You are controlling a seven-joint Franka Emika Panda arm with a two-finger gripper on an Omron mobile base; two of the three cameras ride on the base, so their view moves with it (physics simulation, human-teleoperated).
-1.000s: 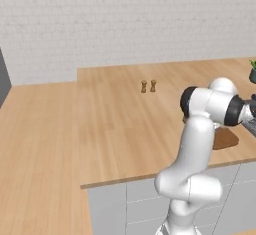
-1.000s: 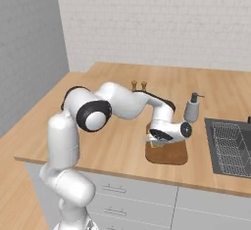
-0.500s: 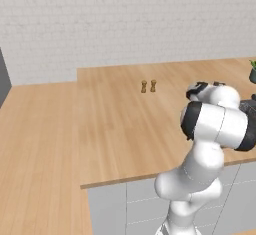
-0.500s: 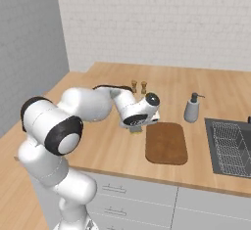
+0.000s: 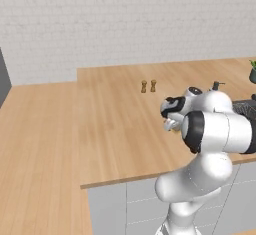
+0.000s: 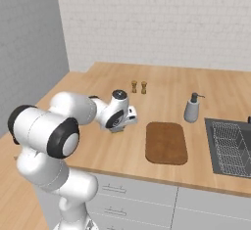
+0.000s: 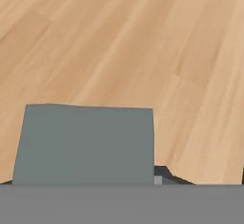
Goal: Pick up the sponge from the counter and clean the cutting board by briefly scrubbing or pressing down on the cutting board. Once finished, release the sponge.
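sponge: a grey-blue slab (image 7: pixel 85 144) sits right at my fingertips in the hand view, over bare plank; i cannot make it out in either base view.
jaws: clenched, grasping the sponge.
gripper: my gripper (image 6: pixel 119 126) points down close above the counter (image 6: pixel 98 146), left of the cutting board and apart from it; in the left base view it (image 5: pixel 170 125) peeks out beside my own forearm.
cutting board: dark brown slab (image 6: pixel 166 142) lies flat near the counter's front edge in the right base view.
right base view extras: soap dispenser (image 6: pixel 191 108) stands behind the board, sink (image 6: pixel 229 146) with a wire rack to its right.
both base views: two small shakers (image 5: pixel 148 86) stand side by side farther back on the counter.
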